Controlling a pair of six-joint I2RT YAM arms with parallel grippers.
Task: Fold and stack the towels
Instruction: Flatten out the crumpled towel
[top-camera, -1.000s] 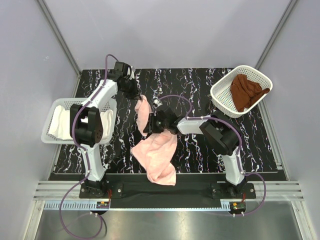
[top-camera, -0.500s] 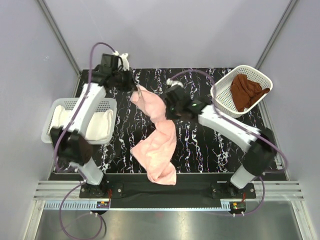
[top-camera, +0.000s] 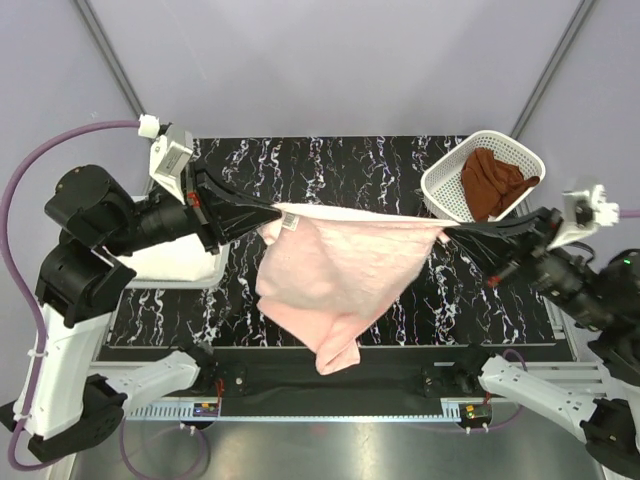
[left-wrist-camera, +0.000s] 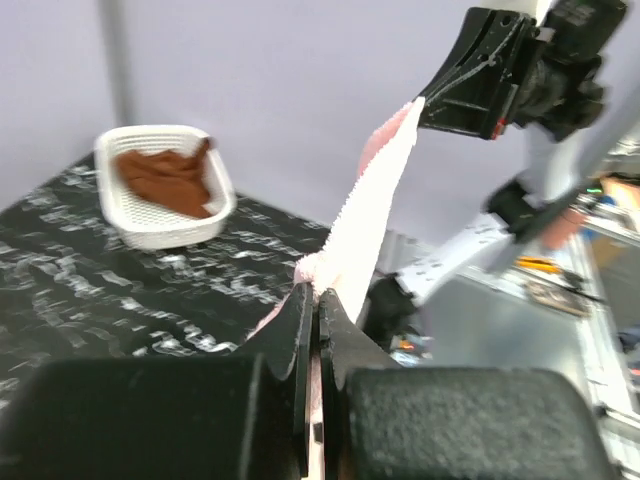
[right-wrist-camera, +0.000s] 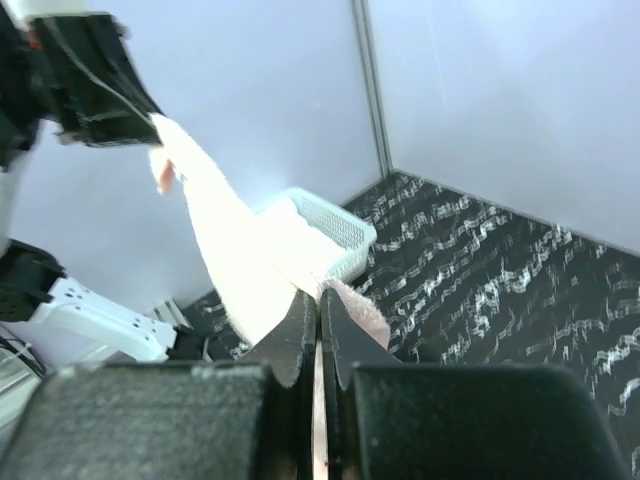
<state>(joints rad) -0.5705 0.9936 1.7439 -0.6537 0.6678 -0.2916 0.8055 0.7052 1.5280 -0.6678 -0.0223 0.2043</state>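
The pale pink towel (top-camera: 335, 270) hangs spread in the air above the table, its top edge pulled taut between both grippers. My left gripper (top-camera: 272, 210) is shut on its left corner and my right gripper (top-camera: 448, 232) is shut on its right corner. In the left wrist view the towel (left-wrist-camera: 375, 200) runs from my shut jaws up to the right gripper (left-wrist-camera: 430, 100). Seen from the right wrist, it (right-wrist-camera: 240, 260) stretches towards the left gripper (right-wrist-camera: 150, 125). The rust-brown towel (top-camera: 492, 185) lies crumpled in the right basket. The white towel (top-camera: 165, 262) is mostly hidden under my left arm.
A white mesh basket (top-camera: 440, 205) stands at the table's back right. A second white basket (right-wrist-camera: 345, 228) sits at the left edge, largely covered by my left arm in the top view. Grey walls enclose the black marbled table (top-camera: 360, 165).
Both arms have risen and drawn apart, the right one going right. The right gripper has shut on the pink towel, which has lifted off the table and spread out.
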